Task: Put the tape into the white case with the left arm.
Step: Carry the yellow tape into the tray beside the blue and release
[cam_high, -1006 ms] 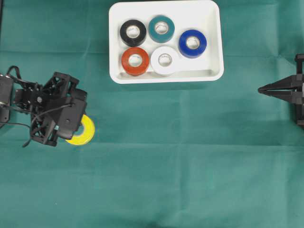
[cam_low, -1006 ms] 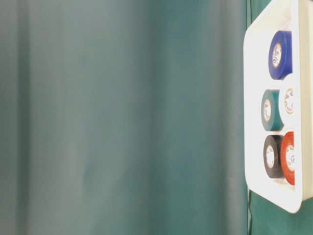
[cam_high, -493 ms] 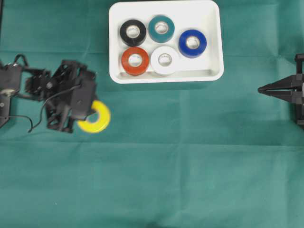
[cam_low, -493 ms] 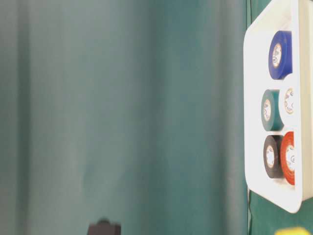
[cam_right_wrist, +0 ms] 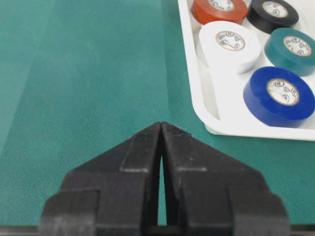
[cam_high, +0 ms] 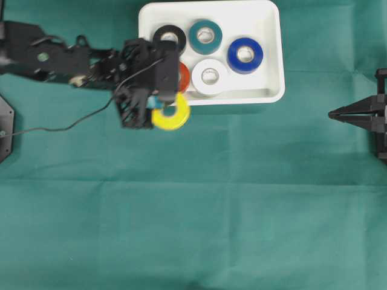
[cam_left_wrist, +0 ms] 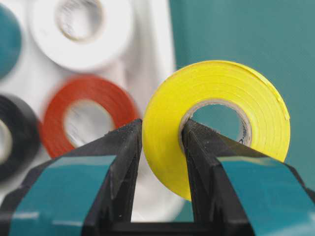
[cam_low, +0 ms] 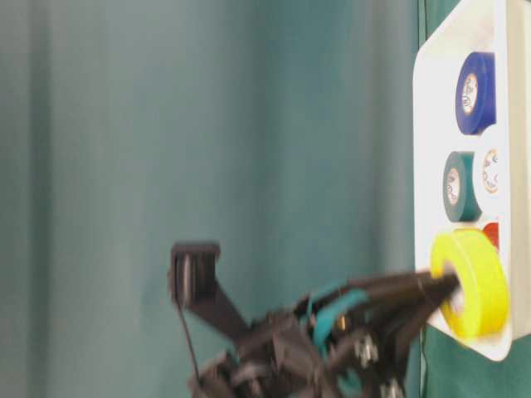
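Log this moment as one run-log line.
left gripper: shut on yellow tape, one finger through its core | tape: over white case near rim, unreleased | right gripper: shut, parked

Five rolls fill the middle of the white case [cam_high: 273, 54]: black roll [cam_high: 170, 36], teal roll [cam_high: 205, 36], blue roll [cam_high: 245, 55], red roll [cam_high: 183, 76], white roll [cam_high: 210, 77]. Bare floor shows along its top and right edges. Green cloth [cam_high: 211, 211] across the lower frame lies open.
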You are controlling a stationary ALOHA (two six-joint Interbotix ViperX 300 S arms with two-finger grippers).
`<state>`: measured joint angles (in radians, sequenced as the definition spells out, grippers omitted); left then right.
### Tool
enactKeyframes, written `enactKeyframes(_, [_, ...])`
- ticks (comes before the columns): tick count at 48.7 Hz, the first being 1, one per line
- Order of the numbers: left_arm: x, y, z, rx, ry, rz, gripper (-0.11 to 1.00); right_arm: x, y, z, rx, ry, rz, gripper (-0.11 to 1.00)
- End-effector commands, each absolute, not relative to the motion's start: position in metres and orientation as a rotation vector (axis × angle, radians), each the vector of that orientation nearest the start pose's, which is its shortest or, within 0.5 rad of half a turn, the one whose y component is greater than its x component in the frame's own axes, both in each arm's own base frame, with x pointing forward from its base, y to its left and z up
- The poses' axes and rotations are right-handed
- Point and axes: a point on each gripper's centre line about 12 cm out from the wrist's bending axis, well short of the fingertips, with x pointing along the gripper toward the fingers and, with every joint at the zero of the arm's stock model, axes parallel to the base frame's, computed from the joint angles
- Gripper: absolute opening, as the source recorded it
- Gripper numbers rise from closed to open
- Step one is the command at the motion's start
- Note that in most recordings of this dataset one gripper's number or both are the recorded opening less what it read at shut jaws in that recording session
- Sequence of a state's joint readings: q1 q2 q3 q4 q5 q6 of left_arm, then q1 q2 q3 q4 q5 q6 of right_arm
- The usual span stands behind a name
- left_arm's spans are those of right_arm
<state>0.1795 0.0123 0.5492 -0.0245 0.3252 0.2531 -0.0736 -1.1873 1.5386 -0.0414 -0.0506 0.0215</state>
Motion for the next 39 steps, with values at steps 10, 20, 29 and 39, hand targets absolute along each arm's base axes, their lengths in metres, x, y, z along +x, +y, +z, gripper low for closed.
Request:
enactKeyframes(10, [0.432,0.095,0.196,0.184,0.816,0.084,0.24,0.14,-0.01,0.161,-0.01,0.288,-0.069,-0.09])
enactKeyframes(20, [0.459,0.109,0.198,0.197,0.791,0.097,0.24,0.14,-0.01,0.161,-0.009,0.287,-0.069,-0.09])
enactKeyframes(29, [0.481,0.122,0.197,0.195,0.77,0.115,0.24,0.14,-0.01,0.161,-0.009,0.287,-0.069,-0.09])
enactKeyframes(39, [0.5,0.13,0.2,0.201,0.753,0.122,0.24,0.14,-0.01,0.16,-0.009,0.289,-0.069,-0.09])
